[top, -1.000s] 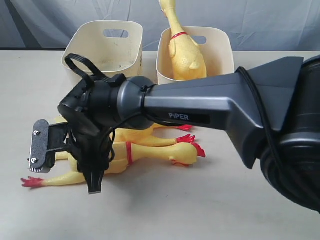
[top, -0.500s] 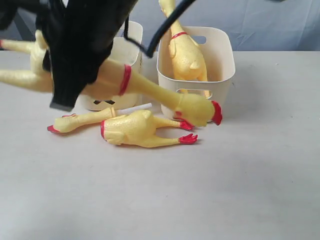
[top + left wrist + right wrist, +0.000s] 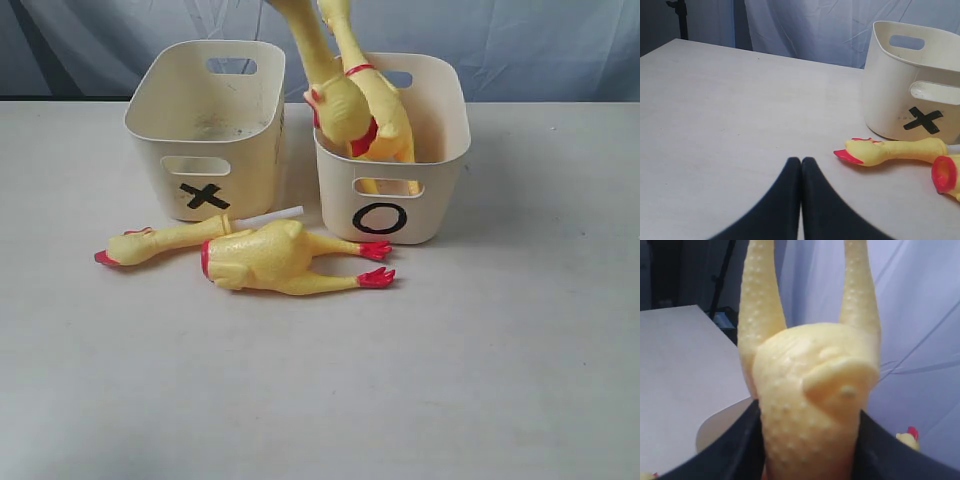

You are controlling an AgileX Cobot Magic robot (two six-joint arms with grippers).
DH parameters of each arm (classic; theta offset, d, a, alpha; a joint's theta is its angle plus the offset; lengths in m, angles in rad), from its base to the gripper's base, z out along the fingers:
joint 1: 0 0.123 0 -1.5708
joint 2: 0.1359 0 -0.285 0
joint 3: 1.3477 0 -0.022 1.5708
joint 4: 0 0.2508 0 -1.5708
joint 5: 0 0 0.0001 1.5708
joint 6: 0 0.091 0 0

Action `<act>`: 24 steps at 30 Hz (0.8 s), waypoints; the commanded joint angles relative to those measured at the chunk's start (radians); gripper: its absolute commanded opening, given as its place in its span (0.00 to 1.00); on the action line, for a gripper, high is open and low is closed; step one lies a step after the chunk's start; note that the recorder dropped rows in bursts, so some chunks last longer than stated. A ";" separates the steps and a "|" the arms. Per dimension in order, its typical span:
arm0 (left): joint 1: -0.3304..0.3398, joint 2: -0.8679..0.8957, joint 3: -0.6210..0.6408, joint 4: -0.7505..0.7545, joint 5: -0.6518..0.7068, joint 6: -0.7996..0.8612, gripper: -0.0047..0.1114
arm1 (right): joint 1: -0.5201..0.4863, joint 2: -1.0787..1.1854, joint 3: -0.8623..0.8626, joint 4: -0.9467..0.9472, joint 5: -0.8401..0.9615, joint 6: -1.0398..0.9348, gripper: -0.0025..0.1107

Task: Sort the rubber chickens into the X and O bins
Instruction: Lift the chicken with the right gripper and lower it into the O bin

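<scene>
1. Pale surface [image 3: 500, 350]: left hand [image 3: 801, 165] pressed together, touching nothing.
2. Bumpy yellow rubber chicken [image 3: 270, 257] lies before the cream plastic X-marked bin [image 3: 205, 140].
3. Right hand [image 3: 810, 440] pinches a second yellow rubber chicken [image 3: 335, 100] head-down over the cream plastic O-marked bin [image 3: 440, 150], which holds a third yellow rubber chicken [image 3: 388, 112].

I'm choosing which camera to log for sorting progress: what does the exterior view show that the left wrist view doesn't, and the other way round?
Only the exterior view: the cream-white plastic tub marked O, an upright yellow rubber chicken standing in it, and a head-down yellow rubber chicken hanging at its opening. Only the left wrist view: the left gripper, black fingers shut together on nothing. Both: the cream-white plastic tub marked X, the yellow rubber chicken lying on the table in front of it, and the pale table.
</scene>
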 commanded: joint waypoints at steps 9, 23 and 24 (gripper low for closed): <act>-0.008 -0.003 -0.003 0.007 -0.011 -0.005 0.04 | -0.259 0.116 0.178 0.122 -0.437 0.028 0.01; -0.008 -0.003 -0.003 0.007 -0.011 -0.005 0.04 | -0.352 0.255 0.178 0.278 -0.197 0.033 0.74; -0.008 -0.003 -0.003 0.007 -0.011 -0.005 0.04 | -0.352 0.247 0.178 0.278 -0.180 0.033 0.77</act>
